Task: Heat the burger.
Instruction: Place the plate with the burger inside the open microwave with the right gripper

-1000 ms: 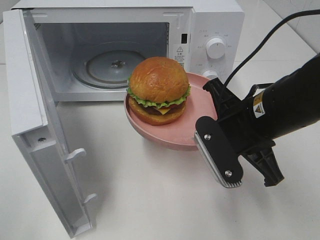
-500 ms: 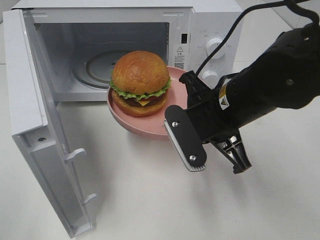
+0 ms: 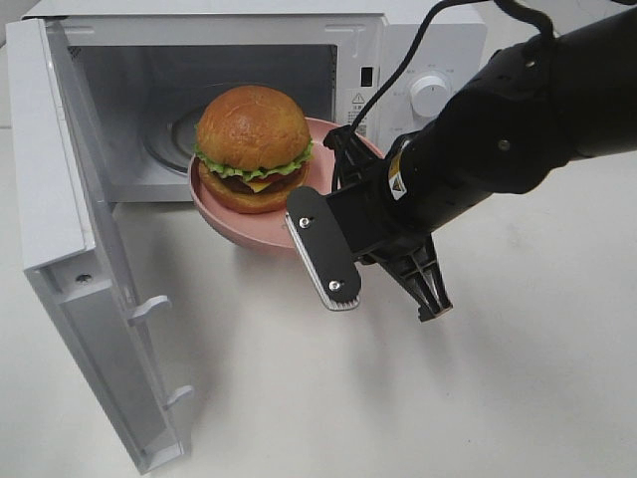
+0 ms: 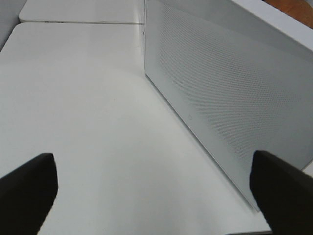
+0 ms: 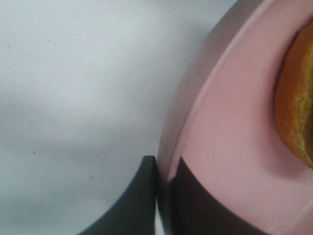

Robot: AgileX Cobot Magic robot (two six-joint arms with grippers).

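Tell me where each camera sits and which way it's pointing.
Exterior high: mounted high, looking down at the open microwave, burger on pink plate; right gripper shows.
Left wrist: on left arm, facing across the table to a dotted white microwave panel; open left gripper shows.
Right wrist: on right arm, close on the plate's rim pinched between its fingers.
Shared: exterior and right wrist both see plate and burger.

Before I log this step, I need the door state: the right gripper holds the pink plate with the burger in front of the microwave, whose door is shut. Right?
No: the microwave door stands open, as the exterior high view shows. The rest holds: the right gripper holds the pink plate with the burger in front of the microwave.
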